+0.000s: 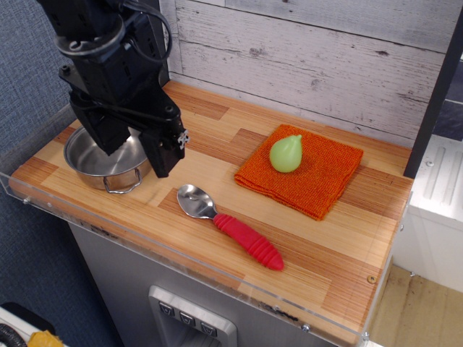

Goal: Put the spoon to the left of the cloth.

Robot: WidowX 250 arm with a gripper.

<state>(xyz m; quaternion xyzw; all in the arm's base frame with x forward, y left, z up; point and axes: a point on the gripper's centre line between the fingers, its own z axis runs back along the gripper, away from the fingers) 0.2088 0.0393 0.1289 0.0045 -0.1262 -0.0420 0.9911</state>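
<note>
Where it lies flat, the spoon (230, 225) points its bowl up-left.

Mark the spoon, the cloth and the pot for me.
spoon (230, 228): main camera view, where bowl meets red handle.
cloth (325, 177): main camera view, bare orange area right of the pear.
steel pot (108, 173): main camera view, front wall.

We can read no words, numbers or brand marks anywhere here. We find no label on any object.
</note>
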